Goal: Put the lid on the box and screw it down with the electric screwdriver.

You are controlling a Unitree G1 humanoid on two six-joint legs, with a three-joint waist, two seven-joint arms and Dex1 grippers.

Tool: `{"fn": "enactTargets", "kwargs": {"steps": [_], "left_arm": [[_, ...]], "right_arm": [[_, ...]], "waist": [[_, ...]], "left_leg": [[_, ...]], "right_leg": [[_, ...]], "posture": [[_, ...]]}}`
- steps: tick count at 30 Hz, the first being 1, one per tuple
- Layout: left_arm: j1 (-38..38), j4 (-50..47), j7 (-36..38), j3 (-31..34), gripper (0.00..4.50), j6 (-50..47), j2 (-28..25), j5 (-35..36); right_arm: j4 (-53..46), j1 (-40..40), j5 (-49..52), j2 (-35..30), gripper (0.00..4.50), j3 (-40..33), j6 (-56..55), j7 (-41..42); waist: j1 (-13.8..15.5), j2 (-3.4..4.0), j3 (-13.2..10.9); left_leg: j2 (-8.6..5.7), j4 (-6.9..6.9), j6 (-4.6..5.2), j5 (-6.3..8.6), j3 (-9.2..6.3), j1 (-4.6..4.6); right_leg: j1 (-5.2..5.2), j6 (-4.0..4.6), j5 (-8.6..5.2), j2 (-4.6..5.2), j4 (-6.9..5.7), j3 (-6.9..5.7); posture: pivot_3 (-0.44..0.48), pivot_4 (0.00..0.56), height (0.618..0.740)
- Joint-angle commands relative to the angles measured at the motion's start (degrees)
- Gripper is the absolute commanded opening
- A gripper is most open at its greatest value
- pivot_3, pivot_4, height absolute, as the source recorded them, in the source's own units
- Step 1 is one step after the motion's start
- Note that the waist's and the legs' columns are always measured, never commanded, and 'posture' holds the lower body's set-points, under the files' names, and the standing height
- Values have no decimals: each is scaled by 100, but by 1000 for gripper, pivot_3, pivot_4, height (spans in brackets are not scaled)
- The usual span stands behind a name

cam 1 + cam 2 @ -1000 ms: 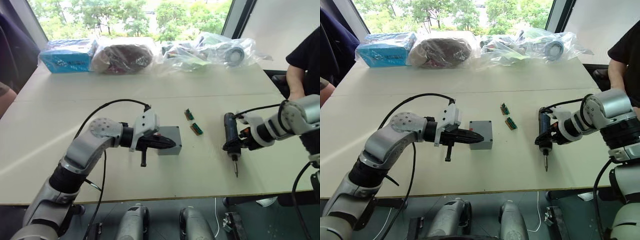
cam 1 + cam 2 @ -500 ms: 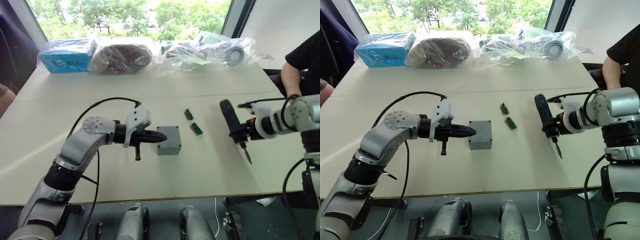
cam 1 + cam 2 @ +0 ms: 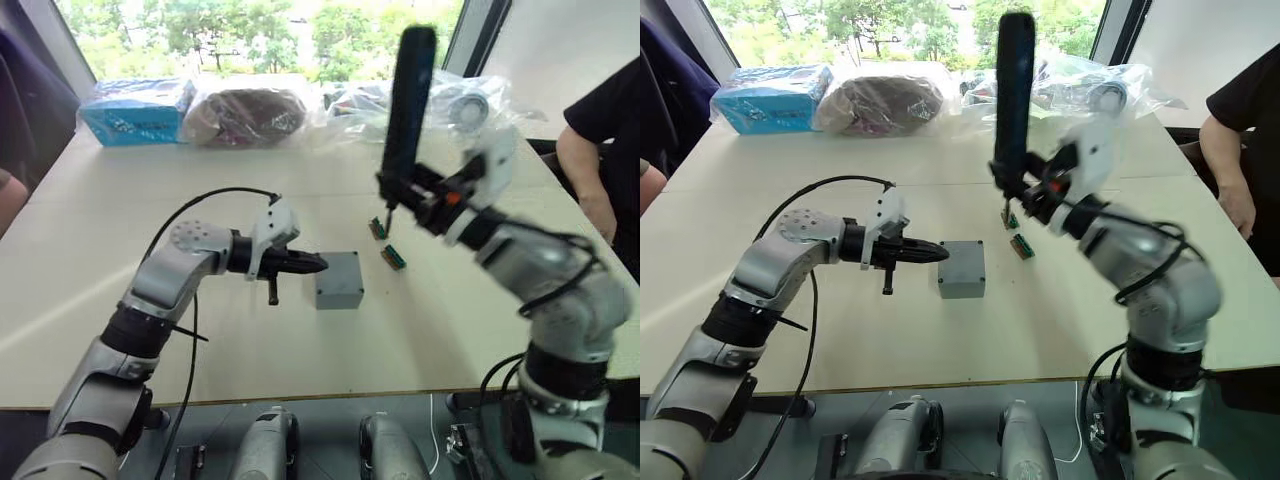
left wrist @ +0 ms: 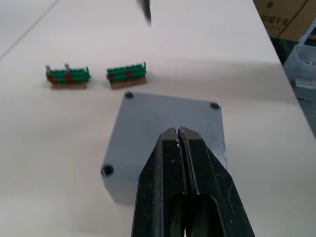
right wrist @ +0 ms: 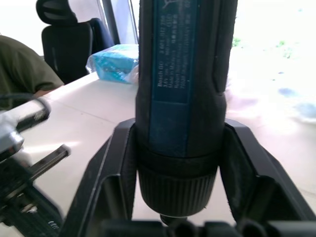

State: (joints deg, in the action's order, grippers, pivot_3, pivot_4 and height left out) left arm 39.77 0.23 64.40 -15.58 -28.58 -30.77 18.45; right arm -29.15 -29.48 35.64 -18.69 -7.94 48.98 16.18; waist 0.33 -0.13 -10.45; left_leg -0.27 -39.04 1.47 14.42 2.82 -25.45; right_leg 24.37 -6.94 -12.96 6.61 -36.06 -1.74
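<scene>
The lid (image 4: 168, 131) sat on the box (image 3: 339, 281) mid-table. The left gripper (image 4: 180, 136), pinched together, hovered beside it; the right gripper (image 5: 173, 148) clamped the electric screwdriver (image 3: 1014, 95) upright, apparently above two green connector blocks (image 4: 96, 76).

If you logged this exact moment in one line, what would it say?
lid: on box | right gripper: holds screwdriver upright above table | left gripper: shut, beside box

the box (image 4: 168, 133) looks like matt grey plastic; the screwdriver (image 5: 182, 84) has a smooth black casing; clear glossy plastic bags (image 3: 420, 100) crinkle on the matt pale table (image 3: 120, 250).
</scene>
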Motion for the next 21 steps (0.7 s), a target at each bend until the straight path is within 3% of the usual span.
{"fn": "enactTargets", "kwargs": {"steps": [1, 8, 21], "left_arm": [[84, -29, -12, -100, 0, 164, 117, -150], [14, 191, 9, -423, 0, 520, 97, -680], [-141, 280, 18, -369, 0, 541, 19, -805]], "right_arm": [[-320, 77, -413, 368, 1761, 329, -1091, -6], [30, 461, -944, 675, 1761, 812, -1888, 35], [464, 971, -1445, 901, 1761, 1178, -2668, 195]], "waist": [[-8, 0, 0], [-10, 0, 0], [-11, 0, 1]], "left_leg": [[-1, 1, 0, 0, -1, 0], [3, 4, -2, -1, -2, 3], [6, 4, -2, -1, -5, 8]], "right_leg": [[1, 0, 0, -8, -1, -2], [3, 0, -1, -15, -3, -1], [-2, 1, -1, -15, -4, -2]], "posture": [[0, 150, 740], [0, 150, 740], [0, 150, 740]]}}
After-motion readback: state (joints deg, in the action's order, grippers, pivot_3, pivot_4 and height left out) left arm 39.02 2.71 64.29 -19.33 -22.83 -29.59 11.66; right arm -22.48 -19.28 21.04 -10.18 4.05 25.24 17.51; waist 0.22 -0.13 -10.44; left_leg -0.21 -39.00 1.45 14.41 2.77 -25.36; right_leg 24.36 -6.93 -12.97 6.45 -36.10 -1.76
